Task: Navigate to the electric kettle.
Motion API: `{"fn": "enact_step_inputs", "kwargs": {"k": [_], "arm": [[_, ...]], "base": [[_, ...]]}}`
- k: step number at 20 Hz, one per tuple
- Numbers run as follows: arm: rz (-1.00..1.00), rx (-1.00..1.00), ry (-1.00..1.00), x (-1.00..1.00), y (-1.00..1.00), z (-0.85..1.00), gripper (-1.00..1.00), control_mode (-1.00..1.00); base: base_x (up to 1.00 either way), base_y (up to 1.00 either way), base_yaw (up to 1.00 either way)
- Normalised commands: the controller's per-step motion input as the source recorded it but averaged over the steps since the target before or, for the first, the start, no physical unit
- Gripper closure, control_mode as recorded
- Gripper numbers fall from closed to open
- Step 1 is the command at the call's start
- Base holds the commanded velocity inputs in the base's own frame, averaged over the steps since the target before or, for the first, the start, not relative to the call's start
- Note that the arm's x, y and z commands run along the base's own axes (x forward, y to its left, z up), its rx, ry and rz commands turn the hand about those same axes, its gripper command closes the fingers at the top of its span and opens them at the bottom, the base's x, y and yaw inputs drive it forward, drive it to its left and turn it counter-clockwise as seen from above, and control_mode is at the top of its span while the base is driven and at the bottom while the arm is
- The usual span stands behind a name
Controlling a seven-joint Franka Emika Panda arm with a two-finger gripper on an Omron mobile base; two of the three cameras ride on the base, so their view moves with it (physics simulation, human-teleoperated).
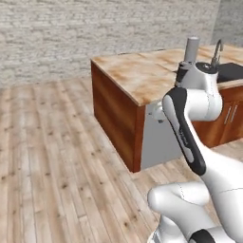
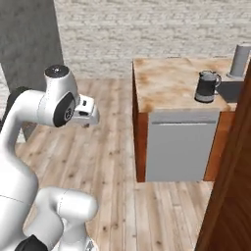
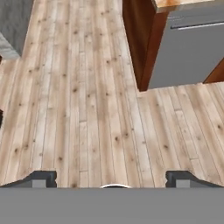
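Looking along the hand, you see the jaws spread wide with nothing between them: the two dark fingertips (image 3: 41, 178) sit far apart at the bottom of the hand view, and only the wooden plank floor (image 3: 87, 109) lies beyond them. The gripper (image 3: 111, 181) hangs over that floor, well short of the desk. In the right base view the hand juts from the white arm (image 2: 59, 105) at the left, held out in the air, well apart from the desk.

You find the electric kettle (image 2: 207, 86) in the right base view, standing upright on the desk (image 2: 166, 83), its long axis vertical. It sits near the front right of the wood-grain top, above the grey appliance front (image 2: 181, 144). Its dark body carries a light lid, and its curved handle points to the right, toward the dark sink (image 2: 233, 90) just beside it. You cannot tell from these views which way the spout faces.

Behind the sink stands a pale grey cylinder (image 2: 240, 60). From the left base view you see the same cylinder (image 1: 191, 49) rising above the arm, a tap (image 1: 217, 53) beside it, and the arm covering part of the desk's right side. A brick wall (image 1: 95, 33) closes the room behind
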Motion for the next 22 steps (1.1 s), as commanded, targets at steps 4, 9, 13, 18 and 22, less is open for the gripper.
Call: {"fn": "enact_step_inputs", "kwargs": {"k": [4,9,13,18,22], "arm": [[0.00,0.00,0.00,0.00,0.00,0.00,-1.00,1.00],[0.00,0.00,0.00,0.00,0.00,0.00,-1.00,1.00],[0.00,0.00,0.00,0.00,0.00,0.00,-1.00,1.00],[0.00,0.00,0.00,0.00,0.00,0.00,-1.00,1.00],[0.00,0.00,0.00,0.00,0.00,0.00,-1.00,1.00]], "base": [[1.00,-0.99,0.00],[1.00,-0.54,-0.07],[1.00,-0.07,-0.15],[0.56,0.38,-0.17],[0.98,-0.98,-0.12]]}}
